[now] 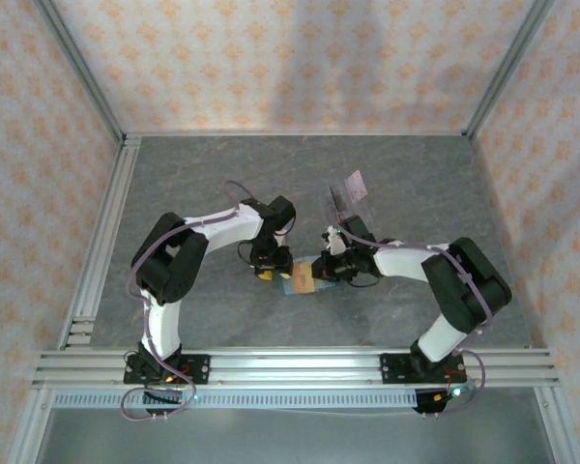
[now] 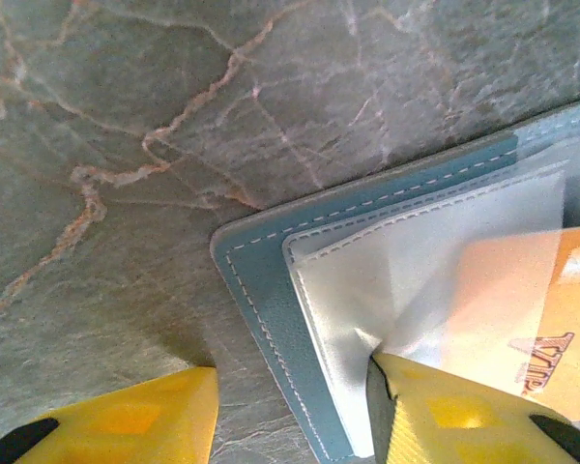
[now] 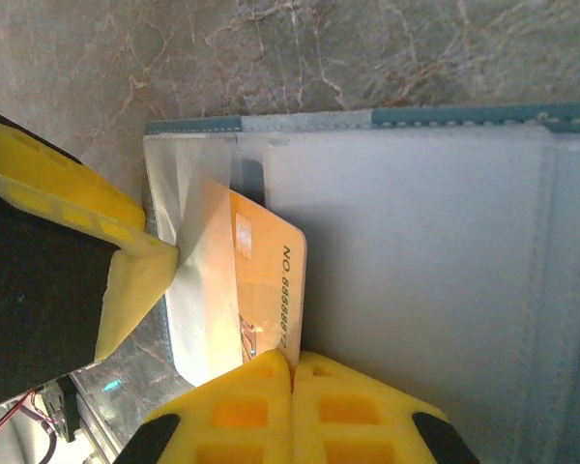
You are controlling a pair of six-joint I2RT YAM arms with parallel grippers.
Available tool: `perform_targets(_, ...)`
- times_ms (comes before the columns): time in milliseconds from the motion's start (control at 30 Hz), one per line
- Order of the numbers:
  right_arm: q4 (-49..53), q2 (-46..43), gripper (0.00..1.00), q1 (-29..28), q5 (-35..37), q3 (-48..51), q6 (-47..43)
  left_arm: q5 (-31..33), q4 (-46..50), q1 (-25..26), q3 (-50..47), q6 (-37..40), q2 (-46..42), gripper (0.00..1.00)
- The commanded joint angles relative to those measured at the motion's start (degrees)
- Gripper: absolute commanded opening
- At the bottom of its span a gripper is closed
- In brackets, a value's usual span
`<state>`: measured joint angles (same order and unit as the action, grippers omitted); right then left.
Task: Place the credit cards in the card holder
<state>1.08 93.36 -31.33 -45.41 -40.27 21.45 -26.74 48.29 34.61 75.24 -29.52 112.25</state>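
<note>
A grey, marble-veined worktop (image 1: 425, 184) lies inside a booth walled on three sides with pale wallpaper (image 1: 271, 58) printed in orange motifs. Aluminium rails (image 1: 300, 365) run along the near edge and up the corners. The left arm (image 1: 188, 246) and the right arm (image 1: 435, 271), both white, reach inward and meet near the worktop's middle, almost nose to nose. From above, their grippers cover only the ends of the card holder (image 1: 300, 282), which lies open and flat between them. Behind the right wrist stands a clear slotted stand (image 1: 348, 196) — what it carries is too small to make out.

Close up, the holder shows a teal stitched border and pale grey-blue pockets under a filmy clear sleeve. The left pincer (image 2: 295, 372) is released, jaws astride the holder's edge: one yellow finger (image 2: 454, 411) presses on the sleeve and the other sits over bare worktop. The right pincer (image 3: 292, 365) is clenched on an orange credit card (image 3: 266, 280), whose far end is tucked under that sleeve — the fingertips cut off its printed number, and a "VIP" mark is partly hidden.
</note>
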Motion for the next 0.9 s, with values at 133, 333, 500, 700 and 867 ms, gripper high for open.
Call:
perform_targets(133,4.12,3.43,0.0,0.13,2.03,-3.84,-1.94,1.29,2.24,0.28,-2.71,-0.23,0.52,0.45)
perform_targets(333,5.78,5.12,0.0,0.11,1.8,-6.29,-2.79,1.06,2.03,0.28,-2.95,-0.06,0.25,0.45)
perform_targets(500,8.33,6.71,0.0,-0.51,0.86,-8.94,-4.75,0.9,2.12,0.29,-3.0,0.05,0.34,0.45)
perform_targets(700,12.05,8.32,0.0,-1.04,0.06,-10.92,-6.92,0.11,2.46,-0.06,-1.87,-0.08,-0.01,0.46)
perform_targets(867,13.42,8.21,0.0,-1.03,0.91,-10.23,-7.48,-2.17,1.99,-2.13,-2.33,-0.8,-4.49,0.46)
